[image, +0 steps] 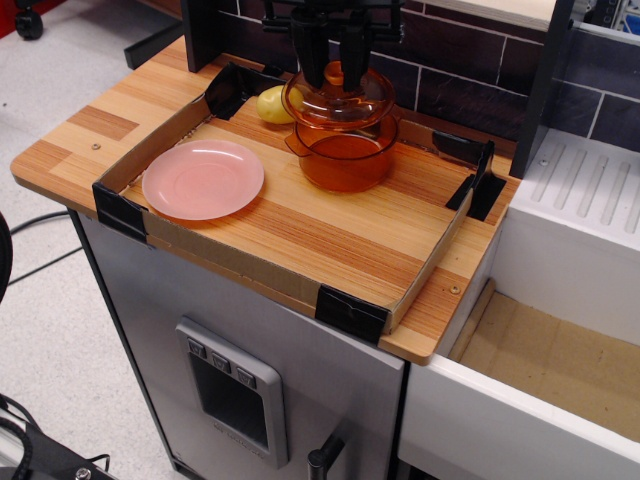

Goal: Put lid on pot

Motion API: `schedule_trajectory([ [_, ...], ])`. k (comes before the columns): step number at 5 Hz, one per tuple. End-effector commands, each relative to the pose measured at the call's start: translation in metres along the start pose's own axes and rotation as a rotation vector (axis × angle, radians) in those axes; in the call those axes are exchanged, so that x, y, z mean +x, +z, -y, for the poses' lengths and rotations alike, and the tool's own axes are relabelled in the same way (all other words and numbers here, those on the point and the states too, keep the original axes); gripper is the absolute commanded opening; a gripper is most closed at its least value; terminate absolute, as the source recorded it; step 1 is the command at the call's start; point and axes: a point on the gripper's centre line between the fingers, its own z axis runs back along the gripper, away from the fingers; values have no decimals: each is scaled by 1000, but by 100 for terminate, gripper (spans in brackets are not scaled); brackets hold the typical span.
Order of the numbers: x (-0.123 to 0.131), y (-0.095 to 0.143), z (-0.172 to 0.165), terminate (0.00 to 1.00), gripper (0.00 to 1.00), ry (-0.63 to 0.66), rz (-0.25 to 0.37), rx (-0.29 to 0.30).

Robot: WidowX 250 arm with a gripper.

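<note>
The gripper (333,62) pinches the small knob of the orange lid (340,98) between its two black fingers, holding the lid just above the orange pot (346,158) at the far side of the tray (350,310). The lid sits slightly to the left of the pot's rim and looks a little tilted, so it does not appear seated. To do this step well, I judge the lid should be nudged right until its edge lines up with the rim all round, levelled, then lowered straight down and let go only once it rests flat. The yellow potato (270,103) just left of the pot and the pink plate (203,178) further left should be left alone.
</note>
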Motion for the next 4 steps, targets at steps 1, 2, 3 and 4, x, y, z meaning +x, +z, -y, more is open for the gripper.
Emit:
schedule_trajectory([
  [1,18,2,-11,0,0,11,64,35],
  [2,13,-6,-5,0,0,5,81,49],
  [3,7,-12,0,0,0,4,75,48],
  [4,3,-17,2,0,0,8,69,50],
])
